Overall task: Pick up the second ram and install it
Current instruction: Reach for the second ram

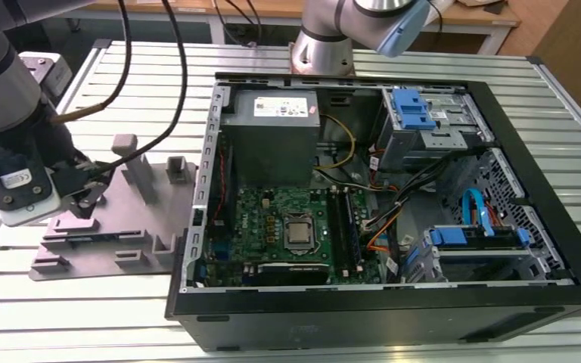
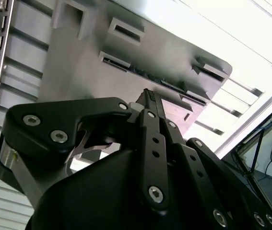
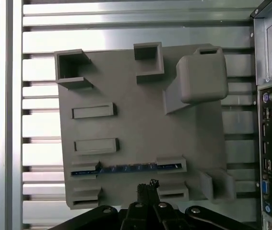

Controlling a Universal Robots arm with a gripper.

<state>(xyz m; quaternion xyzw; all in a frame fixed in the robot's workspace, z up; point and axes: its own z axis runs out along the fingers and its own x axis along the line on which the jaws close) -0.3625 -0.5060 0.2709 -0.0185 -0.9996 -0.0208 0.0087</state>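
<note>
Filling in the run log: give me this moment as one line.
pincer: shut, empty | second ram: on edge in grey holder slot | pincer close to ram

Robot lab: slatted bench [image 1: 149,68], opened computer [image 1: 371,321]

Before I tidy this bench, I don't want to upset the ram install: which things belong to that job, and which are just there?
In the job:
- ram, standing on edge in the grey plate
- gripper, close to the ram
- black slots on the motherboard

Just there:
- grey post
- power supply
- blue drive bracket
</note>
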